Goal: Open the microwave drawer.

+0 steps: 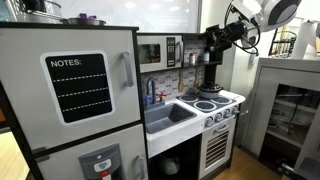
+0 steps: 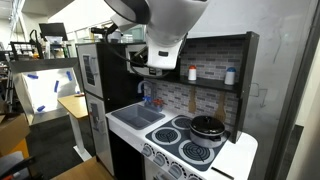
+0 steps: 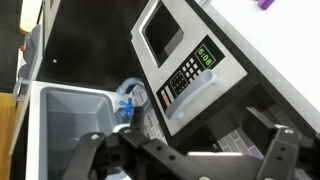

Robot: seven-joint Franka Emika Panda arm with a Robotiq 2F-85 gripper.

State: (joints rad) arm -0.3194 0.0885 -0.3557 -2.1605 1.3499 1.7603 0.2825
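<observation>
In an exterior view, the toy kitchen's microwave (image 1: 158, 52) sits in the upper cabinet, between the fridge (image 1: 78, 90) with its "NOTES:" chalkboard and an open shelf. Its door looks shut. The gripper (image 1: 213, 38) hangs at shelf height, just beside the microwave and above the stove (image 1: 215, 103), not touching the door. How far the claw is spread cannot be read from here. The sink (image 1: 170, 115) lies below the microwave.

In an exterior view from the stove end, the white arm (image 2: 165, 22) fills the top of the picture and hides most of the microwave. A dark pot (image 2: 207, 128) stands on a back burner, and two small bottles stand on the shelf (image 2: 215, 84) above it.

In the wrist view, the microwave (image 3: 160, 35) runs tilted across the frame, showing its dark window and a keypad (image 3: 185, 80) with a green display. The gripper (image 3: 180, 152) is spread wide, with one of its fingers (image 3: 92, 150) at each lower side, and holds nothing. It is apart from the microwave front. The sink basin (image 3: 70, 120) and a blue faucet (image 3: 128, 98) lie beside it.
</observation>
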